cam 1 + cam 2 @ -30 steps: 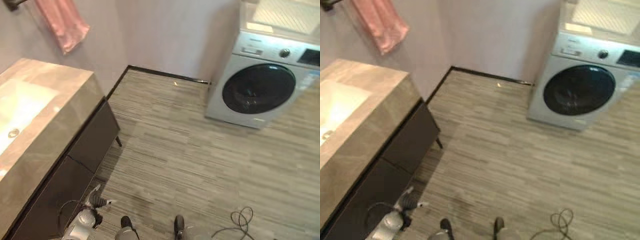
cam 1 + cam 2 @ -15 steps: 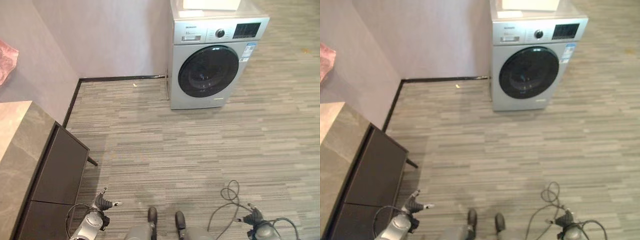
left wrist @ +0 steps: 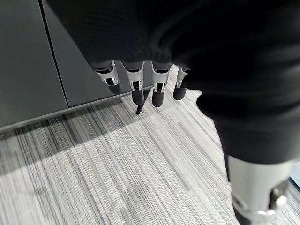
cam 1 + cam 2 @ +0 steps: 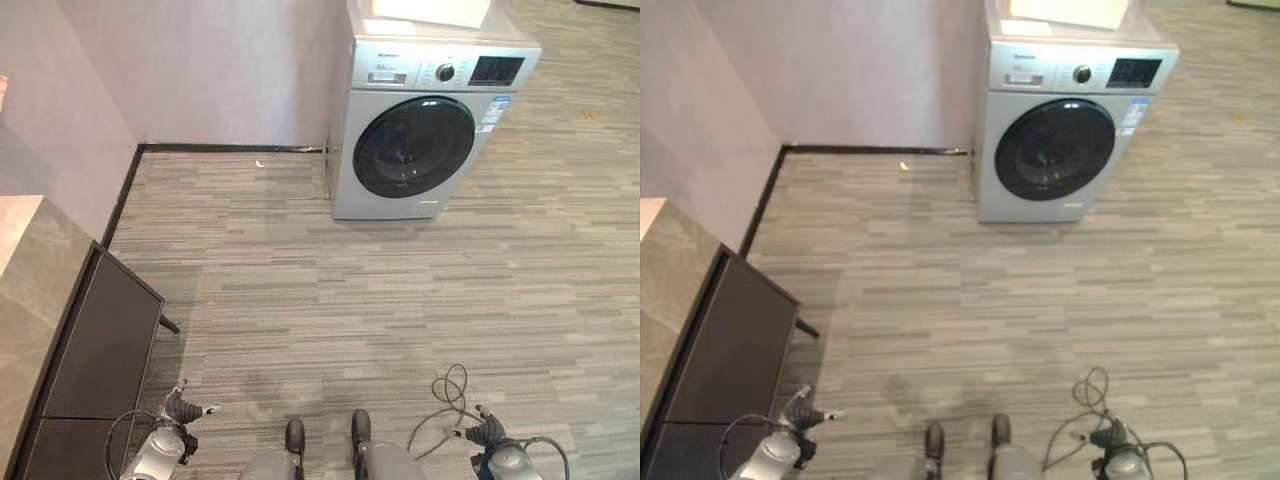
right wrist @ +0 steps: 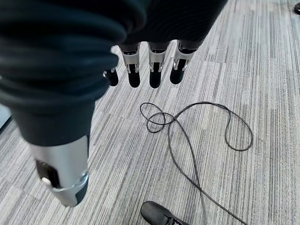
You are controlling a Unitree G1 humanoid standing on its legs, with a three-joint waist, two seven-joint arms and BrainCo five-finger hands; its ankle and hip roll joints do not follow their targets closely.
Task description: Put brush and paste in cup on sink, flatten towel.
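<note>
The view swings off the towel and basin, only the sink counter (image 4: 25, 290) edge at nine o'clock, left hand (image 3: 140, 79) and right hand (image 5: 150, 65) hanging slack-fingered, empty, brush and paste unseen, task unstarted.

Washing machine (image 4: 425, 130) against wall; dark cabinet (image 4: 95, 350) left.
</note>
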